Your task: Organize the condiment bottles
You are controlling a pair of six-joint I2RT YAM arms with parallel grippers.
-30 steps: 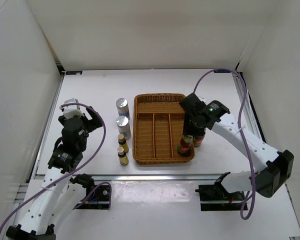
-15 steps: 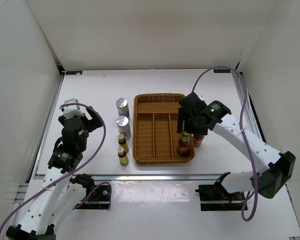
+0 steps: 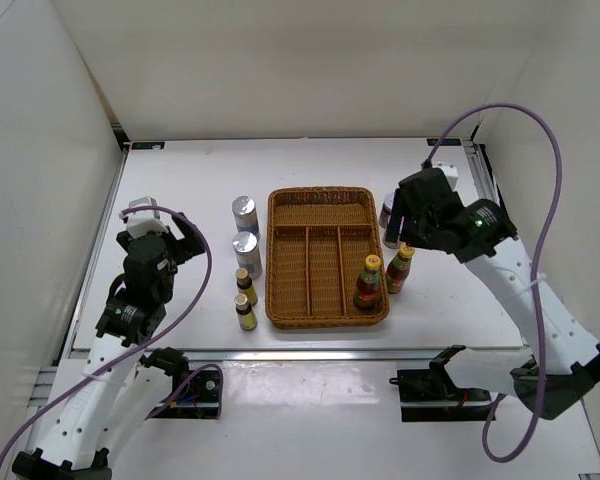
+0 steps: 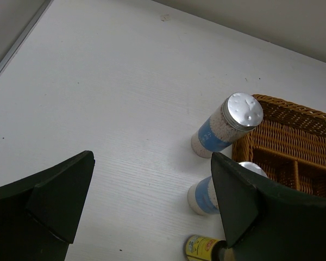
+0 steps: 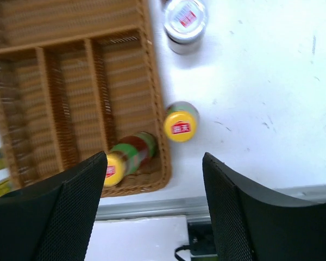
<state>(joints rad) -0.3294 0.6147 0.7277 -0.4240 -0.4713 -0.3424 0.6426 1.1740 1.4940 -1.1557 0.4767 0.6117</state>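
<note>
The wicker tray sits mid-worktop, and the right tool and left tool both hang wide and empty. One red sauce bottle sits in the tray's right compartment with its twin just outside. The right tool is rising away from that twin.

You'll find one sauce bottle in the tray's right-hand compartment (at its near end), the second sauce bottle just outside that wall, and a jar behind it. Left of the tray, two shakers stand behind two tiny bottles.
</note>
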